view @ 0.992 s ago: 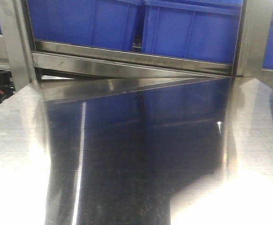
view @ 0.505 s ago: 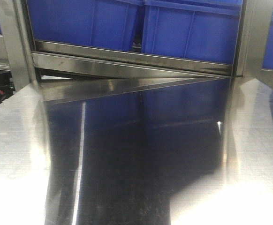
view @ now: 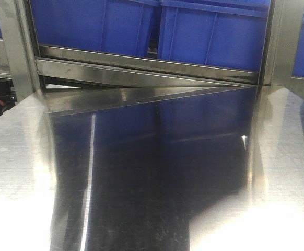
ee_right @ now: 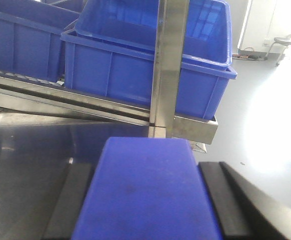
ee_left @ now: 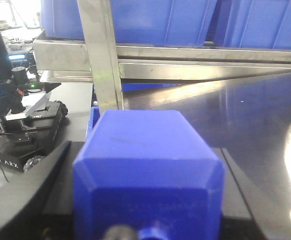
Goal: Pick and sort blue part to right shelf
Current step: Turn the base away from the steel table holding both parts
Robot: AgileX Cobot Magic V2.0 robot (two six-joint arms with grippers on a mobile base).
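Steel tabletop before shelf; left jaws grip blue part, right jaws grip second blue part.

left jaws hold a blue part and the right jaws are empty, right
No, the right jaws are not empty. The right wrist view shows the right gripper closed on a blue part too. The left gripper holds its own blue part, as you said.
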